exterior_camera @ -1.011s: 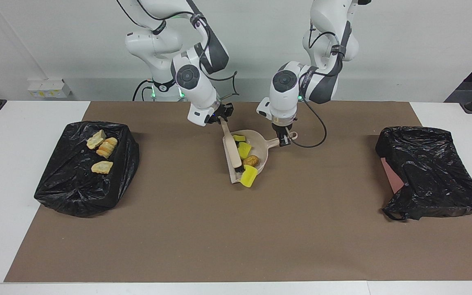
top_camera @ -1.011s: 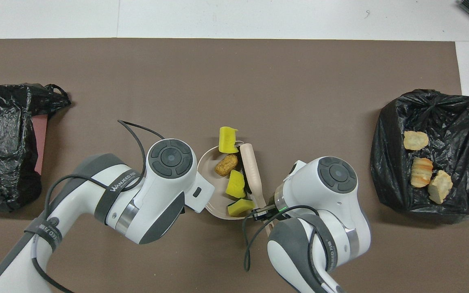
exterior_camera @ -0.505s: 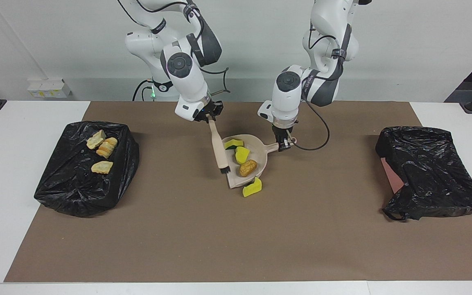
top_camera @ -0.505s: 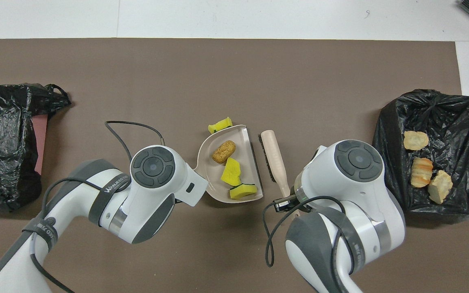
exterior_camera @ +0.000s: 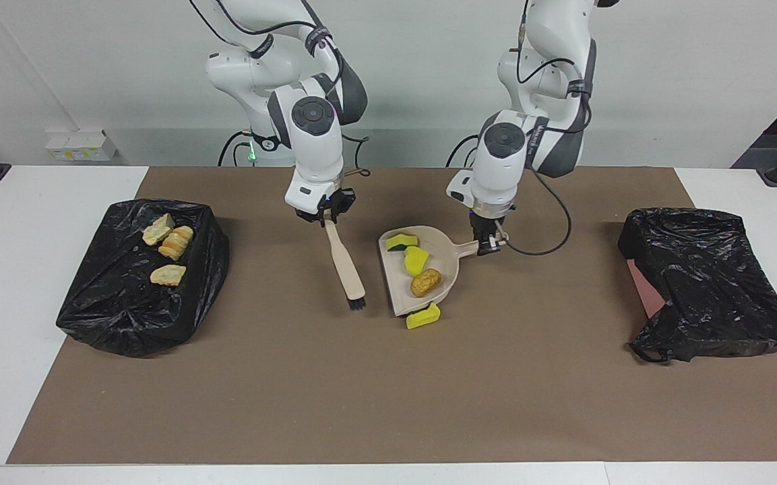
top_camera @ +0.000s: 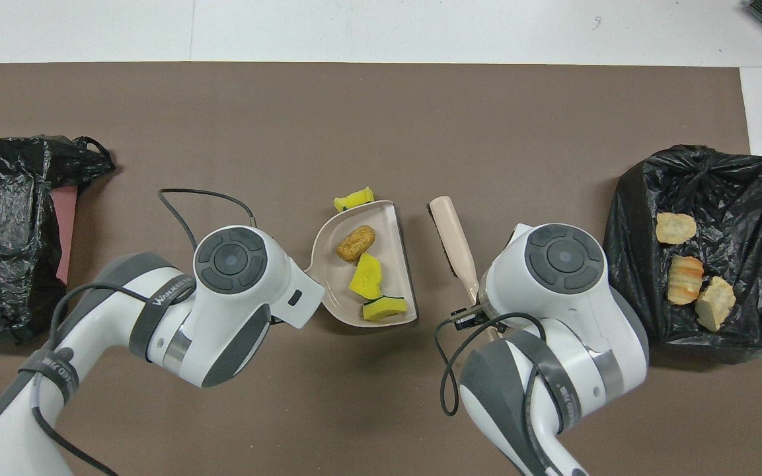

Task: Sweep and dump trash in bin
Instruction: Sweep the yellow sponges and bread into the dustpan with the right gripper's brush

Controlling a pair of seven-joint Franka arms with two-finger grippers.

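My left gripper (exterior_camera: 488, 244) is shut on the handle of a beige dustpan (exterior_camera: 446, 261) at mid-table. In the pan (top_camera: 332, 270) lie an orange-brown lump (exterior_camera: 426, 282) and two yellow-green sponge pieces (exterior_camera: 416, 259). A third yellow piece (exterior_camera: 423, 316) lies on the mat, just outside the pan's corner farthest from the robots. My right gripper (exterior_camera: 326, 214) is shut on the handle of a beige brush (exterior_camera: 344, 266). The brush hangs bristles-down beside the pan's open edge, apart from it. In the overhead view both wrists hide the fingers.
A bin lined with a black bag (exterior_camera: 125, 303) sits at the right arm's end, with pale yellow chunks (exterior_camera: 169, 242) on top. A second black bag (exterior_camera: 705, 283) over something pink lies at the left arm's end. A brown mat (exterior_camera: 388, 391) covers the table.
The brush came out of the dustpan and swung toward the right arm's end. The pan shifted toward the left arm's end, and one yellow piece slipped off its lip onto the mat.
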